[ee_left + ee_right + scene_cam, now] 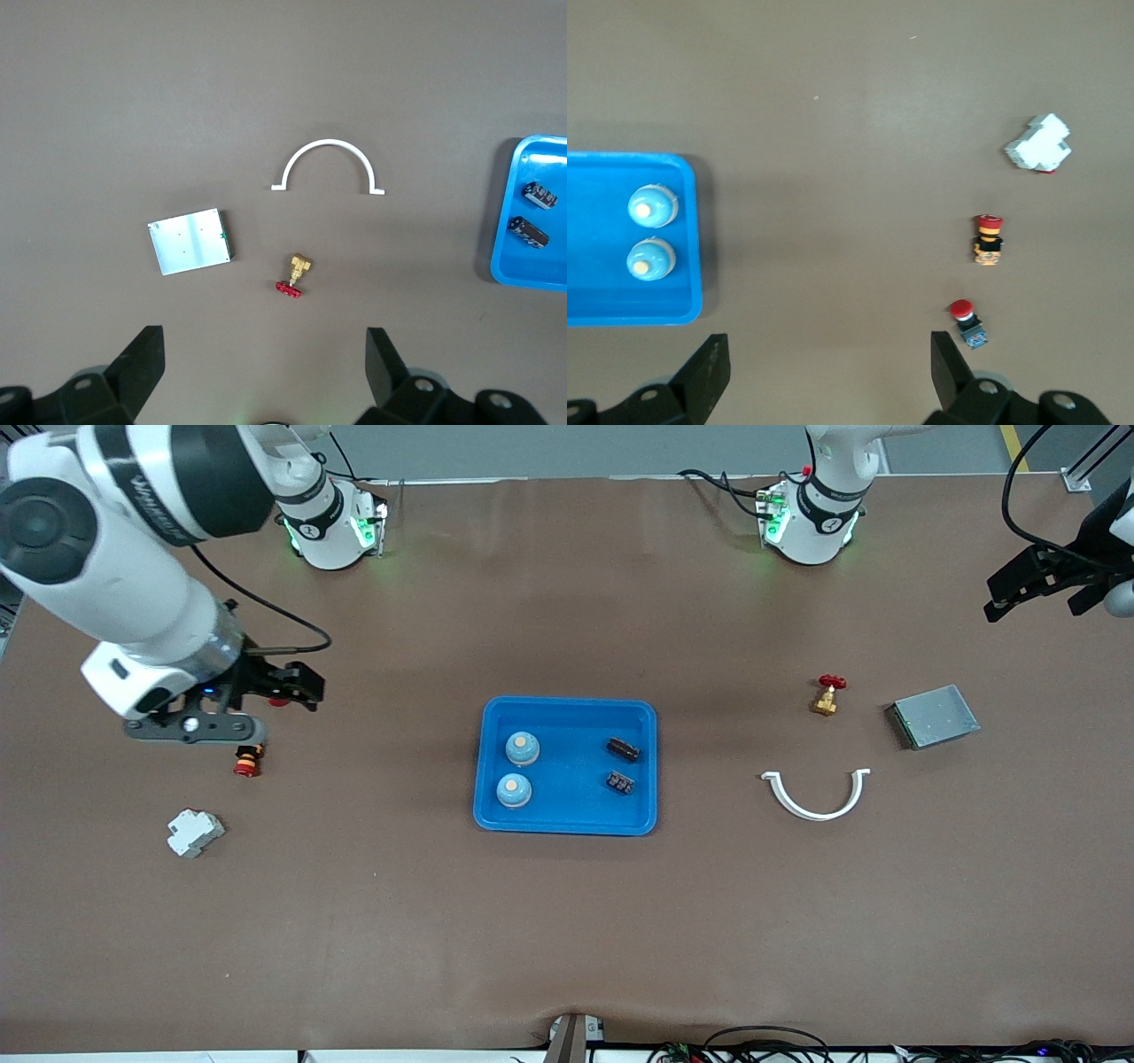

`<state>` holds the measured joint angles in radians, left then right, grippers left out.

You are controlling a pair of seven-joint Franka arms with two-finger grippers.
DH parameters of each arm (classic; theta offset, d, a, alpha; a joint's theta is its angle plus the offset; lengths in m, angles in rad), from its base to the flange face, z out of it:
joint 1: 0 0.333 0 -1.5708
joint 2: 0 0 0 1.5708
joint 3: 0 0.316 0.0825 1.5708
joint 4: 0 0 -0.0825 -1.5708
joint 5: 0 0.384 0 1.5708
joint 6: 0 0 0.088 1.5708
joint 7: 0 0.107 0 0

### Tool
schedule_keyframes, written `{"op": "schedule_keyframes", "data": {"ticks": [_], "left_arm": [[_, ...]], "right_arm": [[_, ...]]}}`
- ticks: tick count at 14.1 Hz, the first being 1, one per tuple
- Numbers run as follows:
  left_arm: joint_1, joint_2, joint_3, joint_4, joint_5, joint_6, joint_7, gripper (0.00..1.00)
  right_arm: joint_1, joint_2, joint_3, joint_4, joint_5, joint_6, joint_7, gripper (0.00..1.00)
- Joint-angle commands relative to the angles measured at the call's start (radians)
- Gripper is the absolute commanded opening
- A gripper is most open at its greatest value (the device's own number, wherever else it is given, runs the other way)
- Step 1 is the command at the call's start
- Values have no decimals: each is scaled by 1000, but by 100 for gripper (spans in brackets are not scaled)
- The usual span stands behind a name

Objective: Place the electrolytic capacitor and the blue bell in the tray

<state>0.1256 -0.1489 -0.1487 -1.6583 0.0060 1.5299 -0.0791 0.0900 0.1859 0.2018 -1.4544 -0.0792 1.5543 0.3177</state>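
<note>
The tray (pixel 567 819) sits mid-table and holds 2 blue bells (pixel 523 747) side by side toward the right arm's end and 2 dark capacitors (pixel 623 749) toward the left arm's end. All 4 pieces lie inside the rim, apart from each other.

The right gripper (pixel 288 686) hangs over the table toward the right arm's end, fingers spread wide with nothing between them. Just under its fingers in the right wrist view lie a red-capped button on a blue base (pixel 970 322) and a red and yellow button (pixel 988 239); a white block (pixel 1038 144) lies farther out. Nothing stands between those fingers and the tray.

The left gripper (pixel 1036 589) hangs over the table's edge at the left arm's end, fingers also spread and empty. Out past its fingers lie a small brass valve with a red handle (pixel 292 276), a gray flat box (pixel 190 241) and a white curved clip (pixel 328 166), all apart from one another and well apart from the tray.
</note>
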Motion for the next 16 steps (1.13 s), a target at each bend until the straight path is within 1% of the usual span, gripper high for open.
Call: {"op": "schedule_keyframes", "data": {"ticks": [1, 3, 6, 7, 10, 12, 14, 16], "left_arm": [[6, 0, -15, 14, 17, -16, 8, 100], [5, 0, -15, 9, 15, -16, 10, 100], [5, 0, -17, 2, 15, -14, 12, 100], [6, 0, -17, 2, 15, -16, 12, 100], [8, 6, -15, -3, 19, -16, 13, 100], [11, 8, -8, -17, 19, -11, 13, 100], [11, 8, -6, -12, 22, -11, 15, 100], [9, 11, -6, -11, 60, -11, 15, 100]], "right_arm": [[-84, -39, 16, -29, 10, 13, -58, 100], [-142, -42, 14, -29, 9, 21, -129, 100], [-176, -43, -1, -27, -2, 67, -157, 100], [-185, -43, -16, -27, -2, 79, -173, 100], [-187, -46, -93, -29, 13, 118, -323, 100], [-188, -51, -127, -37, 38, 130, -336, 100], [-202, -69, -128, -58, 48, 121, -333, 100], [-202, -100, -128, -77, 47, 121, -327, 100]]}}
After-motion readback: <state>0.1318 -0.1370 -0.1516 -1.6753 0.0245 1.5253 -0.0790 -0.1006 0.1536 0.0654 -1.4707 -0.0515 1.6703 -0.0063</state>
